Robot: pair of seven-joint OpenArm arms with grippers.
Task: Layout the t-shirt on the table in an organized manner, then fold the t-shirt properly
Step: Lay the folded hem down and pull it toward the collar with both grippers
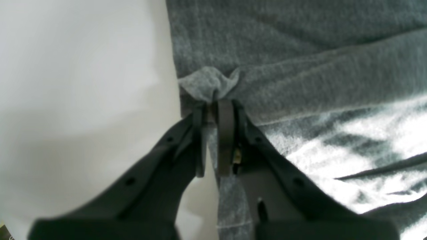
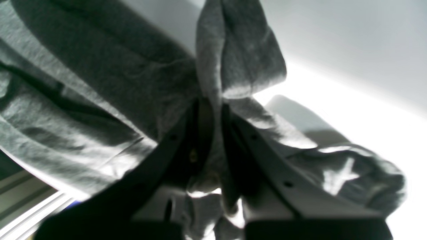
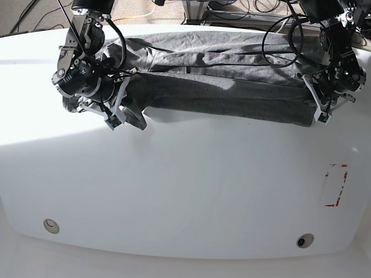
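Observation:
The dark heather-grey t-shirt (image 3: 220, 87) lies stretched in a long wrinkled band across the far half of the white table (image 3: 191, 191). My left gripper (image 1: 215, 106) is shut on a pinched fold at the shirt's (image 1: 300, 66) edge; in the base view it (image 3: 316, 110) sits at the shirt's right end. My right gripper (image 2: 213, 106) is shut on bunched cloth of the shirt (image 2: 100, 83); in the base view it (image 3: 110, 107) holds the shirt's left end, where a sleeve hangs in a lump.
A red-tape rectangle (image 3: 336, 185) marks the table at the right. Two round grommet holes (image 3: 51, 225) (image 3: 304, 239) lie near the front edge. Cables run behind the table's far edge.

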